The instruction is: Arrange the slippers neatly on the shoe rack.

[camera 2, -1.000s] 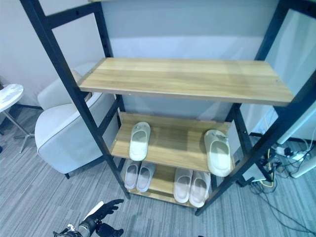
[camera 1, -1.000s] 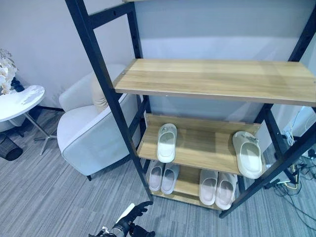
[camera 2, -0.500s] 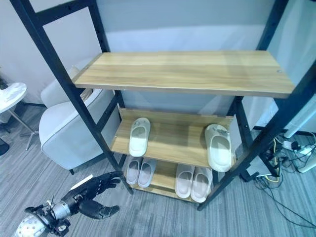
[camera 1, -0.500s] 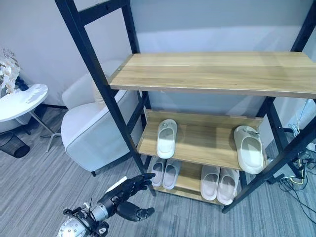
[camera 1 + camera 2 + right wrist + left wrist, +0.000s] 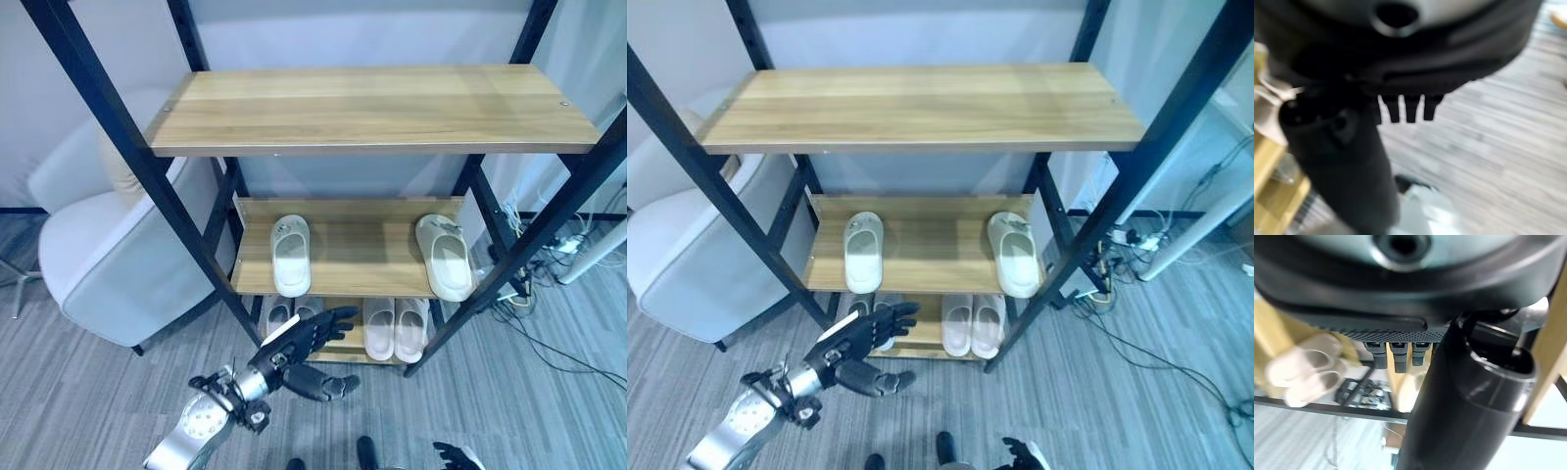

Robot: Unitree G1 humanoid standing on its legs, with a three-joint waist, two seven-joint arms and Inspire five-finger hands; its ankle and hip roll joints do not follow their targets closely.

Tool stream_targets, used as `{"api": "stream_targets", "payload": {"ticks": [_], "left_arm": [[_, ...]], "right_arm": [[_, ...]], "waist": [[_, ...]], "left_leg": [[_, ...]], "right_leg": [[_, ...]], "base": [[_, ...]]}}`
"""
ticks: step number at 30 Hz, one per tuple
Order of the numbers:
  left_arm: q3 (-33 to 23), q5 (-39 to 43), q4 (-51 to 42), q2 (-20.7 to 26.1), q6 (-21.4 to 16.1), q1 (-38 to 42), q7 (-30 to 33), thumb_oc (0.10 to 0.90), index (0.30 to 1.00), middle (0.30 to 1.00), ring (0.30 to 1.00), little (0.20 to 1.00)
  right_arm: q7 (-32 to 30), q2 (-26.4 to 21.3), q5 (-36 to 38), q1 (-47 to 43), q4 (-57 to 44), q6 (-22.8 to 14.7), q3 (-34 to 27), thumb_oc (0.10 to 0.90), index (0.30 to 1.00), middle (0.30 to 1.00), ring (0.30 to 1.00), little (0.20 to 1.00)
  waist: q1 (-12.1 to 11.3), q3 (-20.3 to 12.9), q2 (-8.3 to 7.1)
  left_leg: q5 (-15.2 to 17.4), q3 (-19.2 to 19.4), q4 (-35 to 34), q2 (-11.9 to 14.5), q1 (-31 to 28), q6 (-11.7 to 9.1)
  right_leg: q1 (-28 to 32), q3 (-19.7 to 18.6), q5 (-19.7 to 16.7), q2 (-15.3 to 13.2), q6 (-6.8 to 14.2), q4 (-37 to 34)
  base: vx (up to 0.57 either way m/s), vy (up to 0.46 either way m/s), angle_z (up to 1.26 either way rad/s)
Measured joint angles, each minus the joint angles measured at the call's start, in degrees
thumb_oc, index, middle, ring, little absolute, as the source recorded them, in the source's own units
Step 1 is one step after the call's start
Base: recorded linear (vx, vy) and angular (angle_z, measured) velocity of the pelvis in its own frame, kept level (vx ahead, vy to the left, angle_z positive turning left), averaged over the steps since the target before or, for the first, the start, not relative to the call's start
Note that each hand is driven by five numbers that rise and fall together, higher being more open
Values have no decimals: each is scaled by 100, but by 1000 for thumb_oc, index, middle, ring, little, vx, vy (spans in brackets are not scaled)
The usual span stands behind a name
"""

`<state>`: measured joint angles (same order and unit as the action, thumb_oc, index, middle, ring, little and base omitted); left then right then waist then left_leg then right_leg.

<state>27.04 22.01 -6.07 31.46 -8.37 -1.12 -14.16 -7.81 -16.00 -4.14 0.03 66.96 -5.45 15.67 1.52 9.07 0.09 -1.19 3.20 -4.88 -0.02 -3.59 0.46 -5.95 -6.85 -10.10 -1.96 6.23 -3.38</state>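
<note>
My left hand (image 5: 299, 351) open, empty, at shoe rack (image 5: 201, 257) front edge; two slippers (image 5: 291, 255) far apart on middle shelf.

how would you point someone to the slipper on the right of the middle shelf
Find the black-framed shoe rack with wooden shelves and go to its middle shelf, which holds two single pale slippers. The one you want lies at the right end by the slanted post. Unlike the left slipper, it is angled and its end sticks out past the shelf's front edge.
</note>
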Motion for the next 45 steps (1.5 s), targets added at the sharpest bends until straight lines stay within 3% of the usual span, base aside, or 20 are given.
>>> {"api": "stream_targets", "payload": {"ticks": [1, 2, 4, 6, 8, 10, 14, 20, 23, 27, 31, 36, 45], "left_arm": [[11, -34, 71, 23, 1, 194, 35, 800, 900, 900, 900, 900], [20, -82, 203, 20, 1, 361, 37, 800, 900, 900, 900, 900], [31, -185, 315, -200, -2, 599, 176, 800, 900, 900, 900, 900], [24, -186, 306, -293, -123, 644, 348, 800, 900, 900, 900, 900], [31, -287, 308, -329, -123, 662, 530, 800, 900, 900, 900, 900], [-87, -378, 308, -386, -124, 589, 648, 800, 900, 900, 900, 900], [-328, -798, 296, -475, -131, 548, 904, 800, 900, 900, 900, 900], [-476, -1939, 546, -447, -233, 567, 1453, 800, 900, 900, 900, 900], [-549, -2513, 1177, -480, -315, 663, 1971, 800, 900, 900, 900, 900], [-795, -2651, 1608, -472, -268, 662, 2463, 800, 900, 900, 900, 900], [-941, -2660, 1737, -468, -259, 823, 2887, 800, 900, 900, 900, 900], [-968, -2913, 1864, -475, -252, 1476, 3379, 800, 900, 900, 900, 900], [-846, -3167, 2640, -480, -235, 2392, 3635, 800, 900, 900, 900, 900]], "right_arm": [[-16, 77, 0, -126, 46, 18, -4, 800, 900, 900, 900, 900], [-33, 110, 2, -134, 15, 30, -26, 800, 900, 900, 900, 900], [-98, 107, 23, 27, 21, 30, -98, 800, 900, 900, 900, 900], [-121, 96, 26, 203, 17, 90, -131, 800, 900, 900, 900, 900], [-136, 38, 27, 374, 18, 108, -167, 800, 900, 900, 900, 900], [-120, -80, 24, 398, 13, 113, -147, 800, 900, 900, 900, 900], [-114, -101, 101, 439, 6, 102, -387, 800, 900, 900, 900, 900], [-117, -51, 358, 690, 16, 94, -443, 800, 900, 900, 900, 900], [-135, 31, 484, 856, 21, 89, -487, 800, 900, 900, 900, 900], [-225, 141, 542, 951, 22, 86, -493, 800, 900, 900, 900, 900], [-302, 138, 538, 1081, -90, 93, -482, 800, 900, 900, 900, 900], [-480, 81, 461, 1300, -412, 50, -470, 800, 900, 900, 900, 900], [-511, -105, 444, 1066, -214, -46, -399, 800, 900, 900, 900, 900]], "waist": [[-31, 30, -52], [29, 31, -62], [115, 50, 3], [52, 40, -4], [90, 57, 122], [59, -5, 268], [70, -139, 350], [87, -541, 282], [137, -722, 201], [248, -787, 132], [270, -801, 160], [353, -865, 313], [554, -818, 550]], "left_leg": [[-20, 215, -15, 26, 1, 30], [3, 233, -15, 29, -2, 62], [23, 187, -20, 55, -32, 73], [9, 173, -19, 37, -34, 39], [-23, -28, -25, 67, -66, -45], [-18, -35, -27, 145, -146, -97], [30, -46, -38, 229, -308, -178], [33, -71, -58, 227, -215, -185], [33, -97, -57, 217, -206, -183], [23, -130, -54, 204, -196, -189], [2, -127, -48, 196, -76, -190], [-41, -133, -32, 201, 192, -205], [-99, -75, -28, 193, 626, -214]], "right_leg": [[-92, 332, 24, -10, 211, 10], [-77, 565, 182, -49, 171, 114], [59, 593, 463, -197, 81, 301], [257, 748, 493, -412, 117, 131], [525, 884, 334, -360, -137, -237], [613, 895, 356, -287, -168, -206], [779, 898, 403, -199, -204, -240], [726, 905, 441, -203, -172, -241], [725, 939, 440, -216, -174, -241], [698, 959, 431, -228, -183, -241], [568, 957, 399, -235, -225, -241], [315, 965, 360, -230, -257, -241], [-154, 948, 263, -235, -261, -217]], "base": [[73, -27, -132], [74, -47, -53], [40, -96, 1], [59, -80, 13], [132, -63, 30], [150, -95, 6], [89, -76, -1], [48, -43, 1], [57, -28, 4], [28, -21, 3], [0, 0, 0], [0, 0, 0], [-19, 18, -3]]}}
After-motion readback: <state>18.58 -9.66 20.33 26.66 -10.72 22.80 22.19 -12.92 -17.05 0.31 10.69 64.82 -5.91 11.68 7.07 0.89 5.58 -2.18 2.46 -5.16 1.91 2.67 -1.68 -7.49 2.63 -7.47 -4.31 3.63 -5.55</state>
